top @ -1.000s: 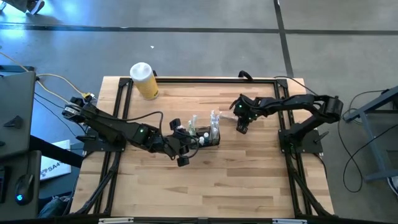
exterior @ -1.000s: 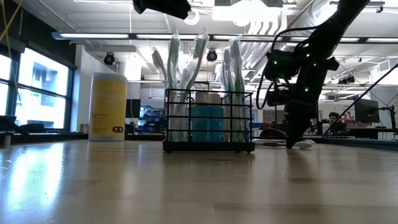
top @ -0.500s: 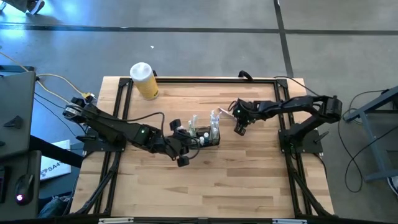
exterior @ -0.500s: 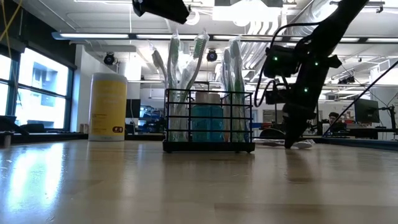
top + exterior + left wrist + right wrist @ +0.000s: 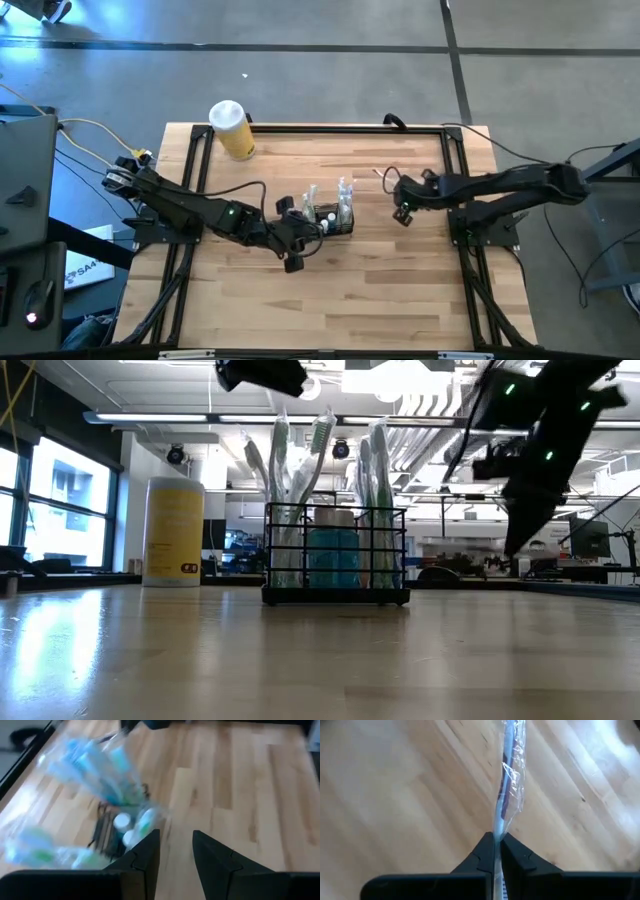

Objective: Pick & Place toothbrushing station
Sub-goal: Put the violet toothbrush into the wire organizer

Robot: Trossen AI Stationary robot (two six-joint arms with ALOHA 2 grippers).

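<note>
Pick step: right gripper [image 5: 496, 839] clenched on plastic-wrapped toothbrush [image 5: 509, 780], lifted w/ it; black wire-mesh caddy [image 5: 333, 222] mid-table, left gripper [image 5: 176, 851] part-open just beside; next, lower brush into caddy.

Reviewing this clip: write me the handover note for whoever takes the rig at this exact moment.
Right pincer: shut on a plastic-wrapped toothbrush, lifted off the table, to the right of the caddy.
Left pincer: fingers apart, holding nothing, hovering beside the caddy's left end.
Black mesh caddy: upright mid-table, already holding several wrapped toothbrushes and a blue bottle.
Yellow cylinder: far-left corner, untouched.
Done: caddy mostly stocked, one more brush picked up.
Left: bring the held brush over and drop it into the caddy.
</note>
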